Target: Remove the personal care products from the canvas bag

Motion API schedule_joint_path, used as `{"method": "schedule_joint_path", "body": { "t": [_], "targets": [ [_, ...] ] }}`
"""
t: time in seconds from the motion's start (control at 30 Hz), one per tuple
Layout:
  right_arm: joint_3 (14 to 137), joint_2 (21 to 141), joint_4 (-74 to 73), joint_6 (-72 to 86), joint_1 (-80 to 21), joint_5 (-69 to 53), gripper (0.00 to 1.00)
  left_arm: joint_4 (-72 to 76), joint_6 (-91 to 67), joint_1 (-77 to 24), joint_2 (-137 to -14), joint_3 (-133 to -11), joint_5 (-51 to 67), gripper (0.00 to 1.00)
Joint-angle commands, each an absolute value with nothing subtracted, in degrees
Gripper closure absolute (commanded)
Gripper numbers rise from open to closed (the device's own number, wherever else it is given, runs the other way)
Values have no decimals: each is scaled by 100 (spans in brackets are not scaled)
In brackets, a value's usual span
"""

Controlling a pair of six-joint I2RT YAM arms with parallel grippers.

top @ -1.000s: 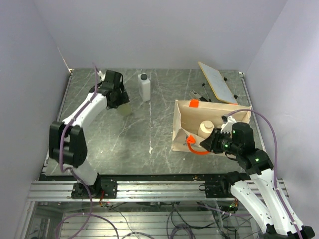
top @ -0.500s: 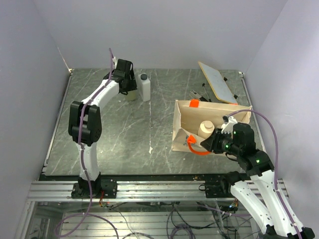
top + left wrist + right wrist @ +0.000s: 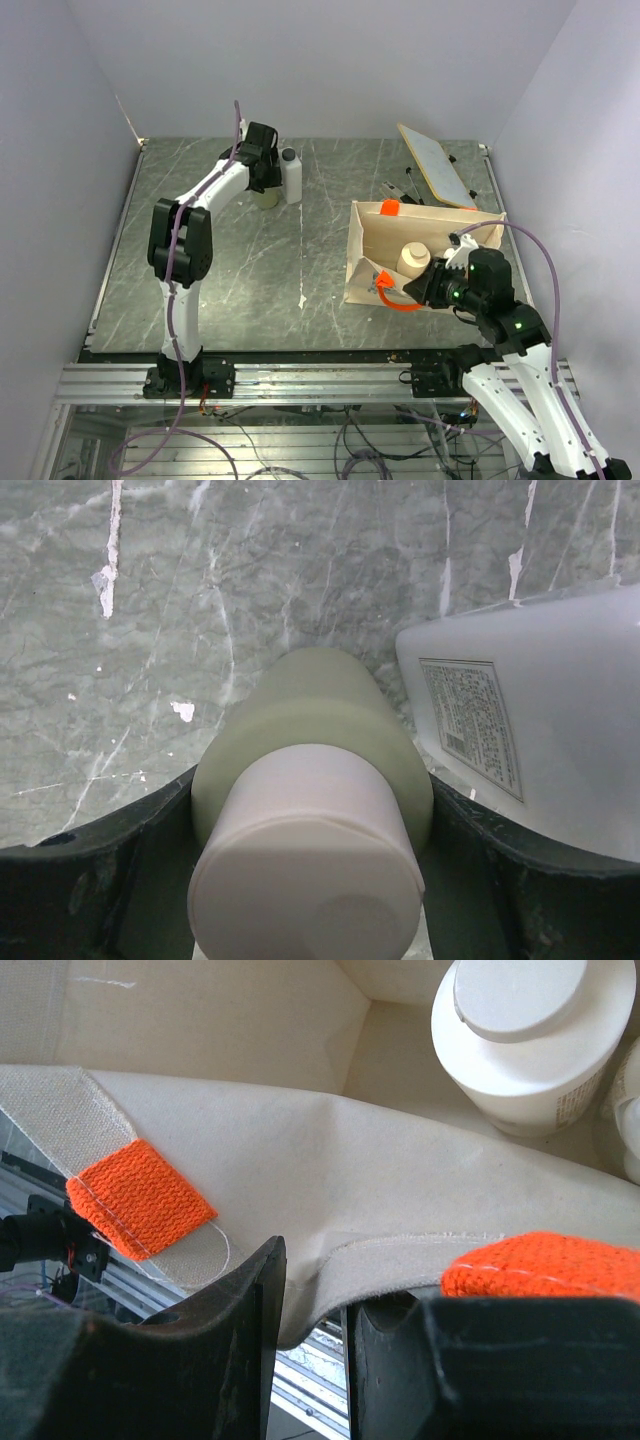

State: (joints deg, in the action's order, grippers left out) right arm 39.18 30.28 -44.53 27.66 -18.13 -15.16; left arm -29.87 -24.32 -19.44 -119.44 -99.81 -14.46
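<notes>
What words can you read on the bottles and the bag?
No text here can be quoted; nothing is clear enough to read.
white bottle: a printed label with rows of letters, too small to read.
cream jar: tiny print on its side, too blurred to read.
olive-green bottle: no words showing.
canvas bag: no words showing in these views, only a blurred grey print beside the orange handle.

Left arm (image 3: 205, 195): stretched toward the rear of the desk (image 3: 220, 290), left end effector (image 3: 264, 188) pointing down, fingers open around the olive-green bottle (image 3: 312, 780). Right arm (image 3: 520, 330): folded near its base, right end effector (image 3: 413, 287) aimed leftward, jaws part open around the canvas bag (image 3: 372, 232) rim.
</notes>
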Motion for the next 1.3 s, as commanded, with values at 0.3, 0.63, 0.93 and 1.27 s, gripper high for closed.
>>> {"method": "schedule_joint_path", "body": {
  "t": [0.3, 0.63, 0.93, 1.27],
  "targets": [
    [3986, 3120, -4540, 2802, -1842, -1393, 72, -3086, -2776, -1934, -11495, -10341, -1169, 1],
    [4628, 3262, -5424, 3146, -1838, -577, 54, -2849, -3139, -2211, -9869, -9156, 712, 0],
    [5511, 3457, -6743, 3994, -1842, 1478, 22, -2930, -3377, -3396, -8545, -8493, 1022, 1],
    [5562, 3628, -7032, 4410, -1837, 1853, 11, -3266, -2917, -5047, -8700, -9580, 561, 3]
  ]
}}
